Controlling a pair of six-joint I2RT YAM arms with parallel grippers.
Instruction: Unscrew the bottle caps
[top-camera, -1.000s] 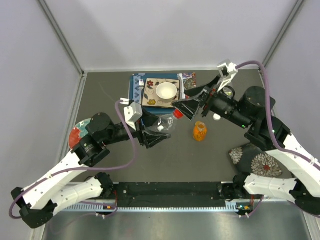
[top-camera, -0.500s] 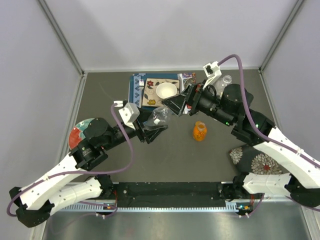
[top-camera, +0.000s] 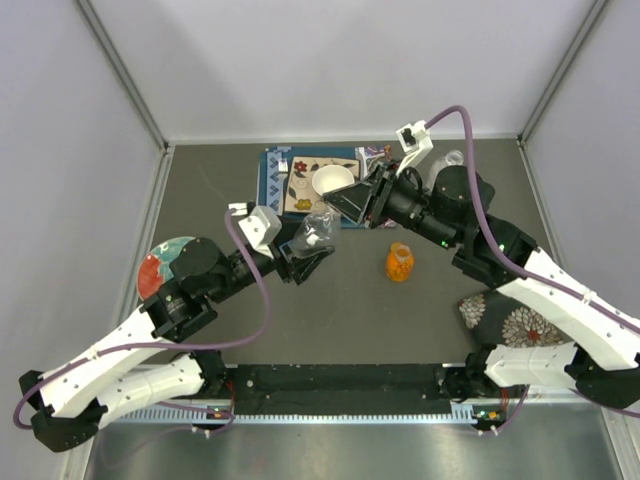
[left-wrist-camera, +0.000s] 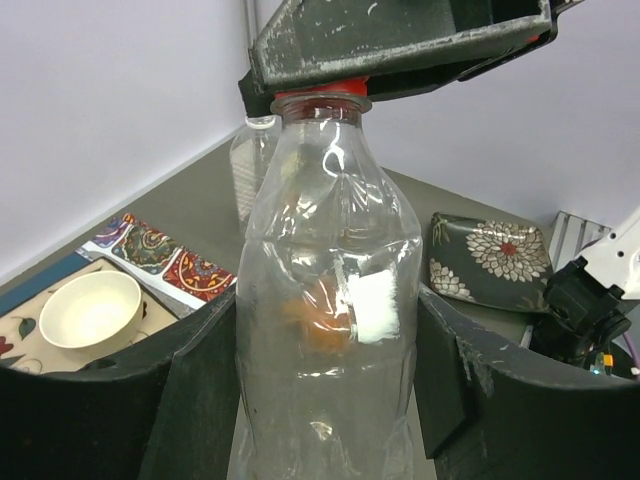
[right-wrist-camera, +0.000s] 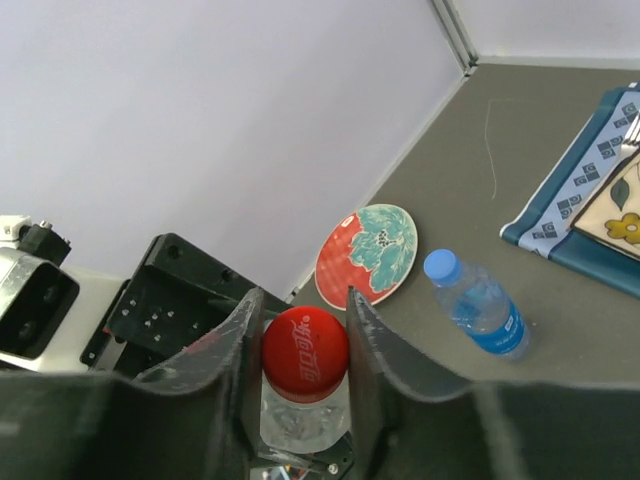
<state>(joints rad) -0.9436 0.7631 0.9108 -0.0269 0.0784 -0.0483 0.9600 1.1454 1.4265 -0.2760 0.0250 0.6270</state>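
Centre of top view, just below the mat: R gripper (top-camera: 347, 203) closed on red cap (right-wrist-camera: 305, 352), one finger tight to each side of it in R wrist cam, cap face w/ white lettering toward lens. Cap sits on neck of clear bottle (left-wrist-camera: 325, 300), dented, slanting between the two grippers w/ neck toward upper right of top frame. L gripper (top-camera: 303, 262) clamped round bottle's lower body, dark fingers (left-wrist-camera: 195, 400) flanking it low in L wrist cam; R gripper's fingers cross top of that frame over the cap. Outward: white bowl (top-camera: 332, 182) on patterned mat (top-camera: 285, 170) just above the grippers; orange bottle (top-camera: 399, 263) upright on grey table (top-camera: 350, 320), lower right of them, apart. Dark floral dish (top-camera: 515, 320) lower right by R arm. Red-teal plate (top-camera: 160, 265) far left, partly under L arm. R wrist cam also shows small bottle (right-wrist-camera: 485, 315) w/ blue cap (right-wrist-camera: 440, 266) standing upright just right of that plate. Second clear bottle (left-wrist-camera: 250, 175) w/ white cap (left-wrist-camera: 262, 122) stands behind the held one, upper left of centre in L wrist cam.
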